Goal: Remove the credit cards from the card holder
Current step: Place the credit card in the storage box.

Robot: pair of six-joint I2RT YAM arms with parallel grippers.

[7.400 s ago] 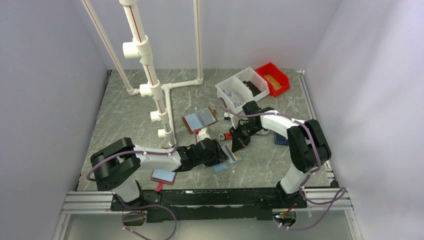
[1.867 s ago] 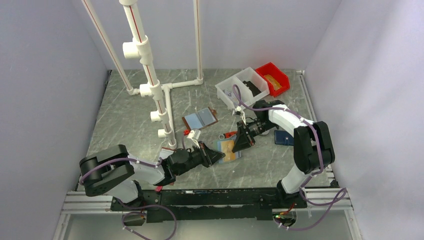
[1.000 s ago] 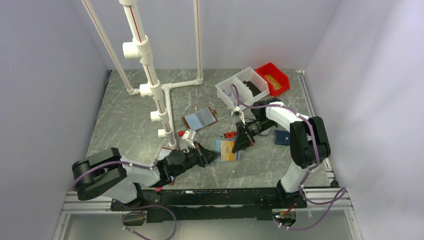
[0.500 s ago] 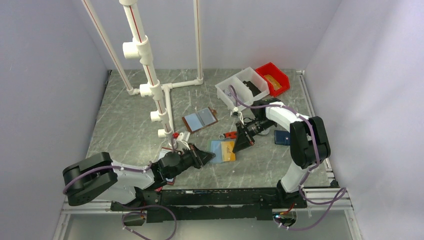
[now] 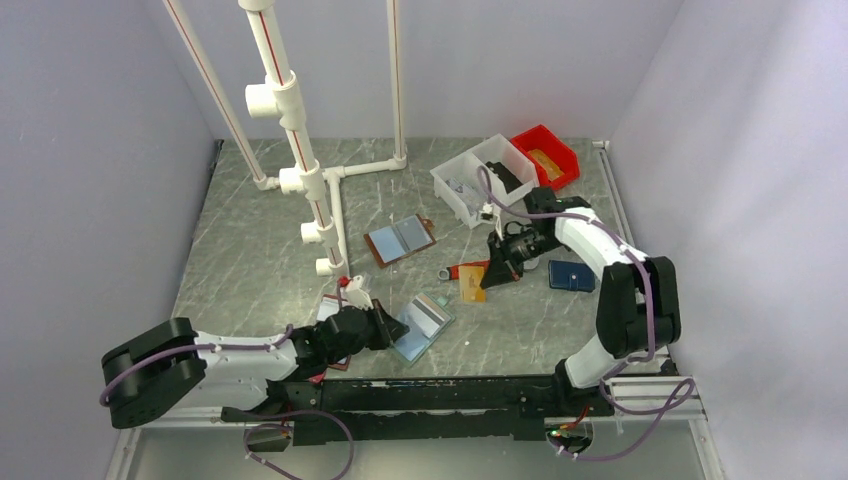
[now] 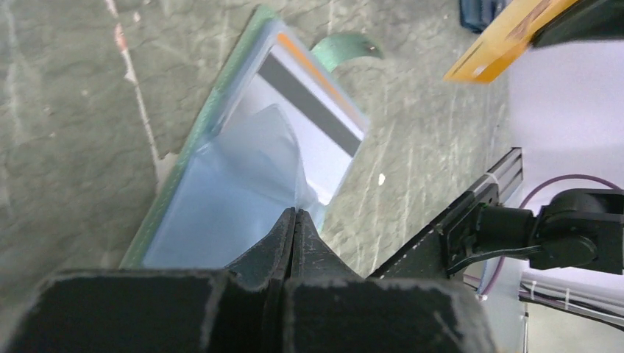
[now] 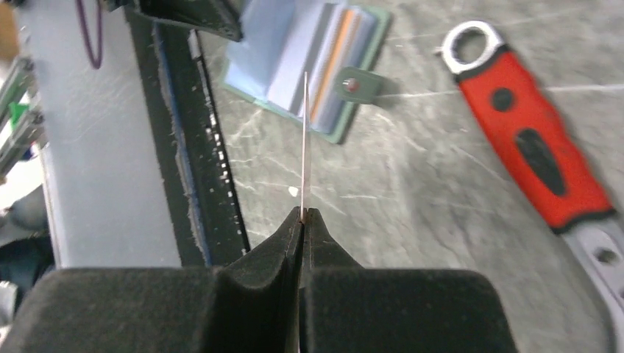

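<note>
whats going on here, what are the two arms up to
The left hand is shut on an edge of the card holder, which lies open. The right hand pinches a tan credit card, held up clear of the holder. A striped card sits in one of the holder's sleeves.

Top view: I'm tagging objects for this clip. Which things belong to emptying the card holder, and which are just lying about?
Job: mint-green-edged flat card holder, pinched by left gripper; orange-tan flat credit card, in right gripper.
Lying about: brown-edged folder; red-handled metal tool; dark blue flat rectangle; white plastic bins; red plastic bin; white PVC pipe frame.
</note>
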